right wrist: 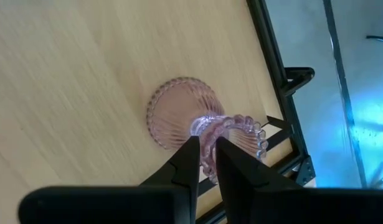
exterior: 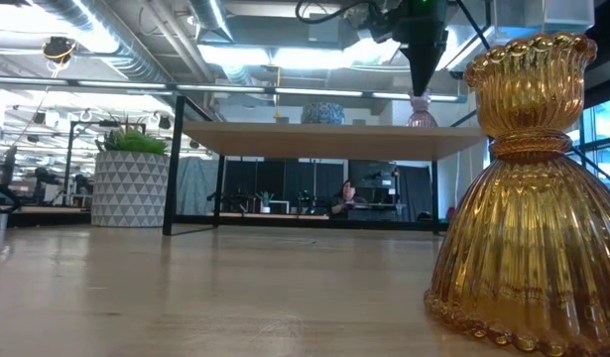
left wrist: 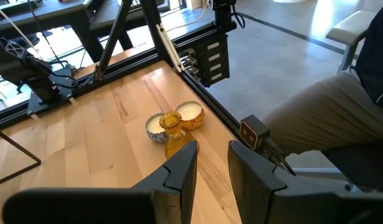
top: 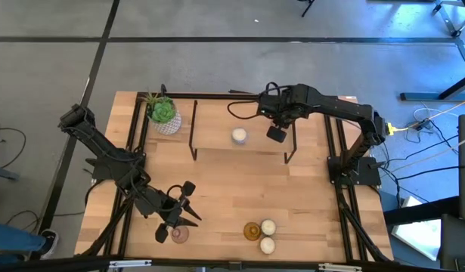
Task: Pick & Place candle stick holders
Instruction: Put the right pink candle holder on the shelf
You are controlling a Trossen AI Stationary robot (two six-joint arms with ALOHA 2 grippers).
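From above, my right claw (right wrist: pixel 207 152) is hiding the pink holder (right wrist: pixel 175 112); the amber holder (exterior: pixel 528 198) is getting cut off at low-view edge. My right arm is reaching over the back shelf (right wrist: pixel 66 74), claw pinching the pink holder's rim as it's standing there. My left claw (left wrist: pixel 213 162) is hovering over the front bench (top: pixel 240 189), slightly parted, empty.

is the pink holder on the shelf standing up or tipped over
Upright: the pink holder stands on its round base on the shelf, with the right gripper at its rim.
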